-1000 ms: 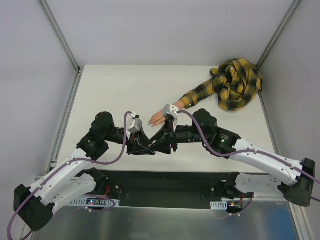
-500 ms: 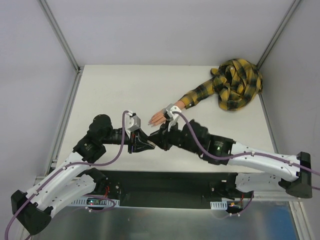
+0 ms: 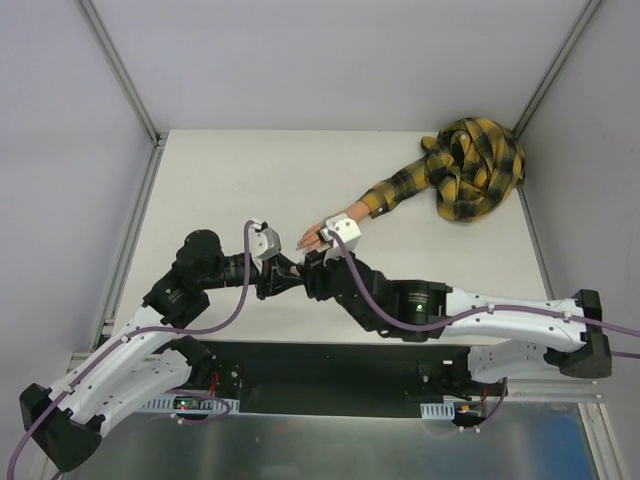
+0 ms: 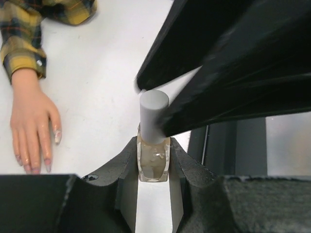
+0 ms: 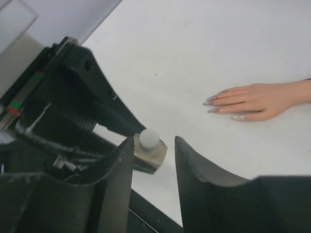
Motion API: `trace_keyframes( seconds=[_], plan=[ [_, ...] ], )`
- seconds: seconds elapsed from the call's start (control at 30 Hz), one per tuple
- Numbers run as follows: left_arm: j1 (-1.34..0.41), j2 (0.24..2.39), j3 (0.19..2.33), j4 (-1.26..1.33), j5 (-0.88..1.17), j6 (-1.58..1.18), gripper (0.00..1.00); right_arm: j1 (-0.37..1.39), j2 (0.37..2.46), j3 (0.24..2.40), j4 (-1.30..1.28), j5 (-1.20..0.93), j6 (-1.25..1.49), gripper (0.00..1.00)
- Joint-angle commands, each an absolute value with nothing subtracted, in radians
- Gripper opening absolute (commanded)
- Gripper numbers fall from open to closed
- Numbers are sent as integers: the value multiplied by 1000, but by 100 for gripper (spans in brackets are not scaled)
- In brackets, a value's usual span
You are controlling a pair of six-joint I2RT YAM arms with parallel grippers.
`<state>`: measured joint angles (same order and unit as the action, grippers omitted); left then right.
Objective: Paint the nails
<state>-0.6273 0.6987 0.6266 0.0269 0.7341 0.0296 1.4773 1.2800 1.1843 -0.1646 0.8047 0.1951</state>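
A peach mannequin hand (image 3: 312,236) lies flat on the white table, its plaid sleeve (image 3: 400,185) running back to the right. Its pale nails (image 4: 34,168) tip the fingers, also seen in the right wrist view as nails (image 5: 210,103). My left gripper (image 4: 153,148) is shut on a small beige bottle (image 4: 153,165) with a grey cap (image 4: 154,114), held well above the table, near side of the hand. My right gripper (image 5: 153,143) is open around the cap (image 5: 148,137); one finger is close beside it, the other stands apart.
The rest of the yellow-black plaid shirt is heaped (image 3: 475,170) in the back right corner. Metal frame posts (image 3: 120,70) rise at both back corners. The two grippers (image 3: 295,272) meet just in front of the hand, near the table's front edge.
The right arm's elbow has shifted slightly toward the back and its forearm now reaches leftward. Both grippers have shifted slightly toward the mannequin hand. The bottle stays in the left gripper.
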Motion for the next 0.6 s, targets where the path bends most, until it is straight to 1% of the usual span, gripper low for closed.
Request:
trace_keyframes(
  seconds=[0.0, 0.03, 0.07, 0.1, 0.13, 0.17, 0.2, 0.27, 0.3, 0.43, 0.47, 0.5, 0.57],
  plan=[
    [-609, 726, 663, 52, 776, 25, 0, 1399, 1106, 1138, -186, 493, 52, 57],
    [-609, 727, 664, 52, 790, 23, 0, 1363, 1091, 1131, -183, 438, 37, 62],
    [-609, 729, 664, 52, 810, 23, 0, 1344, 1069, 1121, -176, 317, 23, 66],
    [-609, 735, 667, 55, 859, 18, 0, 1324, 1039, 1099, -152, 243, -29, 72],
    [-609, 739, 669, 60, 894, 17, 0, 1284, 1025, 1089, -137, 159, -50, 74],
    [-609, 742, 669, 81, 929, 3, 0, 1264, 1019, 1082, -127, -21, -76, 75],
    [-609, 752, 667, 98, 1018, 3, 0, 1247, 1014, 1083, -126, -99, -95, 75],
    [-611, 753, 651, 145, 1093, -58, 0, 1217, 1015, 1085, -124, -231, -141, 75],
    [-611, 752, 643, 199, 1139, -77, 0, 1209, 1017, 1086, -118, -259, -146, 74],
    [-611, 753, 618, 288, 1215, -136, 0, 1146, 1037, 1066, -78, -418, -153, 69],
    [-611, 756, 615, 299, 1226, -155, 0, 1141, 1040, 1060, -66, -476, -153, 68],
    [-611, 767, 615, 308, 1238, -161, 0, 1135, 1045, 1058, -52, -500, -155, 64],
    [-611, 779, 618, 321, 1259, -173, 0, 1127, 1058, 1051, -38, -547, -153, 61]
  ],
)
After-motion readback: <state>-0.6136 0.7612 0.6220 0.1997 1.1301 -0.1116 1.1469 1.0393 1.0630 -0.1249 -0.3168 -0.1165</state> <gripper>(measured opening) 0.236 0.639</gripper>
